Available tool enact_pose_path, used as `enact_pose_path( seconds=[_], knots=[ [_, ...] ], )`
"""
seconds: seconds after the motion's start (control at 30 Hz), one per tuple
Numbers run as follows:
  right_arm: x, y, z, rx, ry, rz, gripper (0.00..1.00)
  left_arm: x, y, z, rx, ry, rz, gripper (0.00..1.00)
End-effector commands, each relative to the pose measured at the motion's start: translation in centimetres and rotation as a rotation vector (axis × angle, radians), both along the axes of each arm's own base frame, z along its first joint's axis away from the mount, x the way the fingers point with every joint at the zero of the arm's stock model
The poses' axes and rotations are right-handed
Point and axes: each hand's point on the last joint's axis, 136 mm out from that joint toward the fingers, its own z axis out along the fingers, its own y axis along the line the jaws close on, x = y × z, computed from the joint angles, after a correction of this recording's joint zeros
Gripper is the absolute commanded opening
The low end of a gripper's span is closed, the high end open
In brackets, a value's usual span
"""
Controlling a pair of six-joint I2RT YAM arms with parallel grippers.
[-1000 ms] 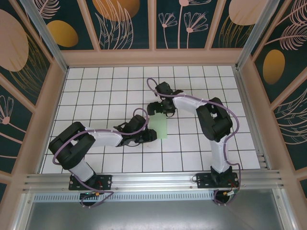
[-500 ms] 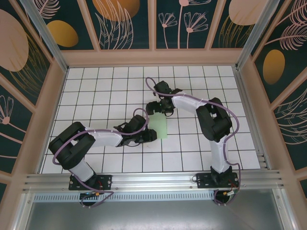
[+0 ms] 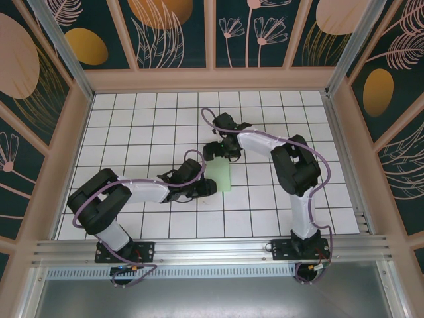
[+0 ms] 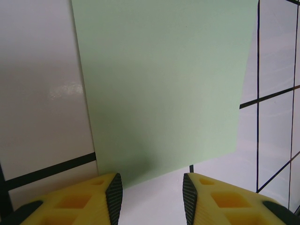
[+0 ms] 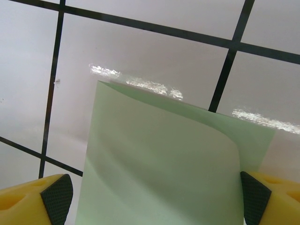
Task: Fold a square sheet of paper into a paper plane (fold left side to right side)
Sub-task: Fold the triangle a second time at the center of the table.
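Paper: the thin, pale mint-green square sheet of paper [image 3: 221, 176] lies near the middle of the white, black-gridded table top [image 3: 132, 126], between the two grippers. From above it reads as a narrow rectangle, not a square.
Done: judging by that shape, the left-to-right half fold is already laid over.
Left to do: the upper layer bows up at the far end, so the crease looks unpressed. There is no pointed dart shape yet, so the nose and wing folds remain.
Left gripper: the black-and-yellow left gripper [image 3: 209, 187] sits just short of the sheet's near-left edge, with its jaws partly apart and nothing between them.
Right gripper: the right gripper [image 3: 215, 151] is at the far end, spread wide and straddling the sheet's width without clamping it.
Views: the right wrist view alone shows the curled top layer [image 5: 164, 164] with the lower layer peeking out beside it. The left wrist view shows the near end [image 4: 164, 84] flat and smooth.
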Motion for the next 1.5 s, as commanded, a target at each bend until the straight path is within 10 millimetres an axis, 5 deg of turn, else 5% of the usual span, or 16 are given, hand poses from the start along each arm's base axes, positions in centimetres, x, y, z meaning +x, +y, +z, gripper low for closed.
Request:
enact_pose_path(
  seconds=[0.0, 1.47],
  knots=[
    [0.7, 0.0, 3.5, 0.009, -0.072, 0.008, 0.93, -0.5, 0.4, -1.8, 0.056, 0.007, -0.018, 0.43],
    [-0.3, 0.9, 5.6, 0.124, -0.070, -0.001, 0.93, -0.5, 0.3, -2.1, 0.058, 0.012, -0.020, 0.43]
  ],
)
